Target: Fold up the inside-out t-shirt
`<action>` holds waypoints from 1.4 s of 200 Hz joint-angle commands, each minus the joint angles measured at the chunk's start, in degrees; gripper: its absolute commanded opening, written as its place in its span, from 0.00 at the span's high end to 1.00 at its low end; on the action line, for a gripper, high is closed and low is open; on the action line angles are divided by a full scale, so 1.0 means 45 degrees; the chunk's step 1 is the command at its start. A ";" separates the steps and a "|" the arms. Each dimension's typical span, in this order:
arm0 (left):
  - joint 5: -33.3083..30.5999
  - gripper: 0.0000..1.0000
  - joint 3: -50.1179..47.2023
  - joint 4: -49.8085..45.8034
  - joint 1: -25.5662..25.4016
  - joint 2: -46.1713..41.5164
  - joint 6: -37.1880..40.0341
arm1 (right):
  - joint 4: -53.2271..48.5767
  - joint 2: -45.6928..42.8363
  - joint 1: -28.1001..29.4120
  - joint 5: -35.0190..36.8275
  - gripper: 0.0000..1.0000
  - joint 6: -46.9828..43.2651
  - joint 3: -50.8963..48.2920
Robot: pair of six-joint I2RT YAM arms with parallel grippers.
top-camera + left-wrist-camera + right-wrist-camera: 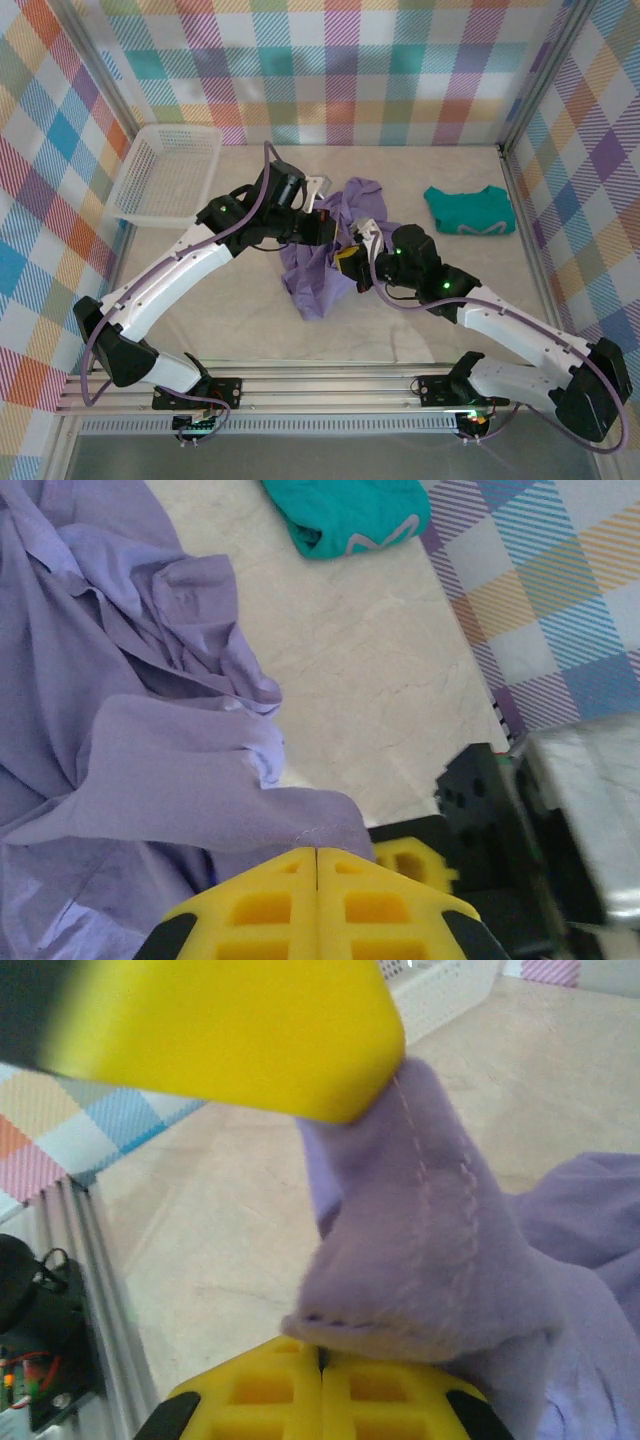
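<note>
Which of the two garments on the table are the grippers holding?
The lavender-purple t-shirt, crumpled mid-table: the left gripper and right gripper are both shut on its fabric. The teal garment lies apart near the right wall, untouched.

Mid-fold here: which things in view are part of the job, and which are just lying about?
In the job: lavender t-shirt, pinched by the left gripper and the right gripper, both shut on it.
Lying about: teal garment, far right; white basket, far left.
</note>
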 commanded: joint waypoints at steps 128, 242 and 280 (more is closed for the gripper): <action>0.0655 1.00 -0.1493 0.3135 0.1887 0.0435 -0.0613 | 0.2818 0.0311 -0.4577 -0.8086 1.00 0.4630 0.0918; 0.5040 1.00 -0.1204 0.4852 0.1733 -0.0882 -0.1188 | -0.2047 -0.0082 -0.4285 -0.4834 1.00 0.0881 0.2244; 0.2105 1.00 -0.0809 0.3089 0.1303 -0.0801 -0.0047 | -0.0581 0.0111 -0.4327 -0.6730 1.00 0.1864 0.2479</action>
